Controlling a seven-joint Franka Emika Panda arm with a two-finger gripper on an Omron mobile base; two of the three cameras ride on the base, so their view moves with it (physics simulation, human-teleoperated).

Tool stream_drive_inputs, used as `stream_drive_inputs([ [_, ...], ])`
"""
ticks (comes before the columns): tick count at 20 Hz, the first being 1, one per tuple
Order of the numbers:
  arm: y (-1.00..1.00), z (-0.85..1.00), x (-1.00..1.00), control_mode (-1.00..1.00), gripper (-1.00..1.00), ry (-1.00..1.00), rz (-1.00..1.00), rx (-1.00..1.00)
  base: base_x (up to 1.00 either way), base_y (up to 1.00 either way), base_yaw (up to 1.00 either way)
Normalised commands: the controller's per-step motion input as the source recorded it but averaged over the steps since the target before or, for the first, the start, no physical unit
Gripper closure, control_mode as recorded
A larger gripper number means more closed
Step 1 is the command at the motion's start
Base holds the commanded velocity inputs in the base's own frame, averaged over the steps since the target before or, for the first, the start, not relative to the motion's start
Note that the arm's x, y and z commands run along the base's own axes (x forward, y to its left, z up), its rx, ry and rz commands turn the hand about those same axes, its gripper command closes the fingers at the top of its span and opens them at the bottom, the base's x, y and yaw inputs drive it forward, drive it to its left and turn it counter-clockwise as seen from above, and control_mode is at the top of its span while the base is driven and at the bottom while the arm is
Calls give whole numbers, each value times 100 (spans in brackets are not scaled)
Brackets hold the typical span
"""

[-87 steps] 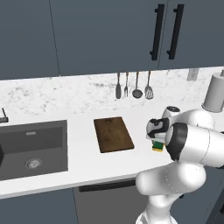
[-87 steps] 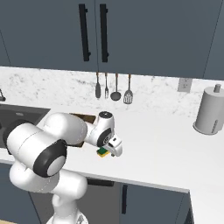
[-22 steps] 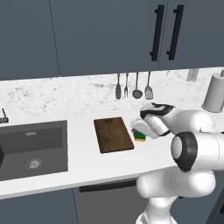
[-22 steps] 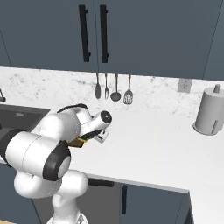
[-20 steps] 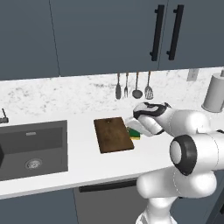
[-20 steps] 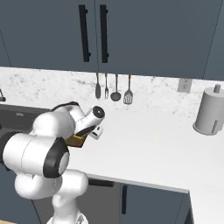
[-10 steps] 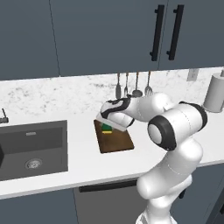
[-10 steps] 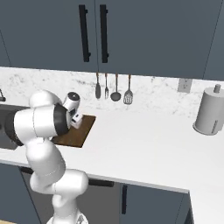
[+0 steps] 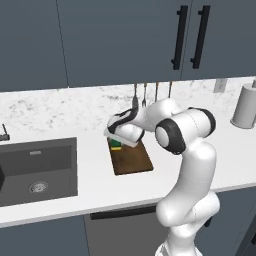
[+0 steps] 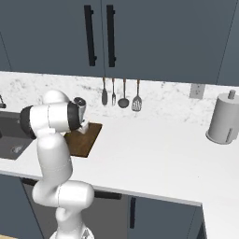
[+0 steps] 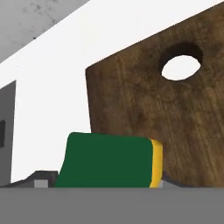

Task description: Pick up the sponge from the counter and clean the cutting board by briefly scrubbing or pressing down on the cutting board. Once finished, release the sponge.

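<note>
White counter (image 9: 95,175) carried the cutting board (image 9: 132,161). I had the gripper (image 9: 118,140) clamped on the sponge (image 11: 109,162) over its 12 o'clock end. Best pressed flat, briefly.

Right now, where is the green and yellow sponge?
The sponge is in the tool, over the far end of the cutting board, near its hole, right of the sink.

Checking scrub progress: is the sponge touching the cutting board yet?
Cannot tell. In the left base view the sponge sits low over the cutting board's far end under the gripper, but no view plainly shows contact or a gap.
</note>
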Motion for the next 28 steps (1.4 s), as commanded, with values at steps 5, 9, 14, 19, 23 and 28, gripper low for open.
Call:
stream_drive_inputs([
  [5, 0, -78, 29, -100, 100, -8, 0, -1, 0, 0, 0],
  [9, 0, -43, 46, -100, 100, -1, 0, 0, 0, 0, 0],
  [14, -14, -16, 18, -100, 100, 0, 0, -11, 0, 0, 0],
  [19, -34, -41, 1, -100, 100, 0, 0, -20, 0, 0, 0],
  [23, -47, -42, 0, -100, 100, 0, 0, -10, 0, 0, 0],
  [28, -85, -28, -4, -100, 100, 0, 0, -1, 0, 0, 0],
])
